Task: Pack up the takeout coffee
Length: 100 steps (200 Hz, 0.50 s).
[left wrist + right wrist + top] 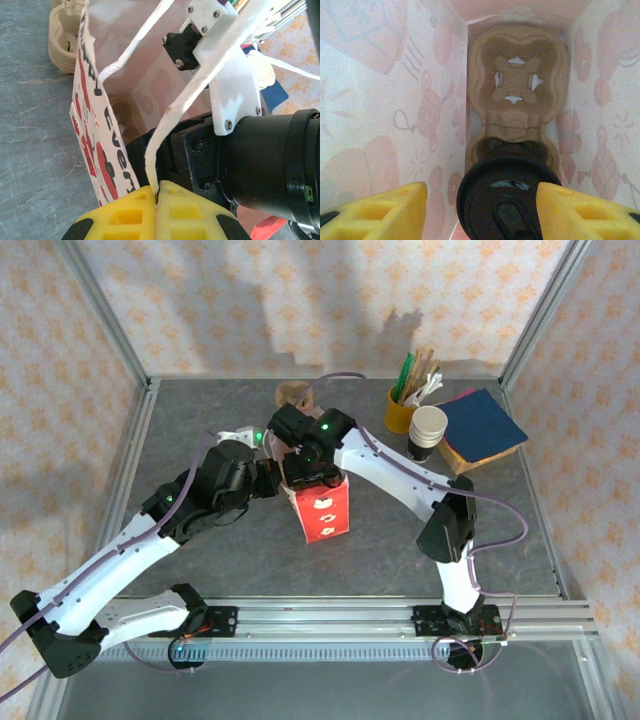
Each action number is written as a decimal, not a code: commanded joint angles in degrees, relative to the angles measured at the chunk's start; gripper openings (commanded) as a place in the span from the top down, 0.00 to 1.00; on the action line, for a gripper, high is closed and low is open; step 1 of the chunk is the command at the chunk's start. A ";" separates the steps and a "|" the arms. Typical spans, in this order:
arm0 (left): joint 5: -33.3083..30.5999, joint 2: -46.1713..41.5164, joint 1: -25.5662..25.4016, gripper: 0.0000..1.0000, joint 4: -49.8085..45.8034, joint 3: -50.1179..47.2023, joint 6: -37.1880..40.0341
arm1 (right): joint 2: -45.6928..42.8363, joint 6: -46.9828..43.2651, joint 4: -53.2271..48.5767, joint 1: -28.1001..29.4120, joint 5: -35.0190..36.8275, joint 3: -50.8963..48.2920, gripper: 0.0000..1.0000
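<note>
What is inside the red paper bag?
A cardboard carrier, with the takeout coffee in one slot and its other slot empty. The black lid covers the cup's top.

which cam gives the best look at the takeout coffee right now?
Right wrist: the takeout coffee is at the near slot of the pulp carrier inside the bag, its black lid plain between the open jaws. Top external: the right arm covers the bag mouth. Left wrist: a dark edge low in the bag, unclear.

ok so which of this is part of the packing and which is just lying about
In the job: takeout coffee, cardboard carrier under it, red paper bag, left pincer pinching its handle, right pincer open around the coffee.
Lying about: yellow cup of sticks, stack of white cups, blue book, spare carrier.
</note>
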 commanded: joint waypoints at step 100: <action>-0.80 0.80 -0.26 1.00 -0.48 2.02 1.51 | -6.33 0.31 0.06 0.12 3.44 10.07 0.43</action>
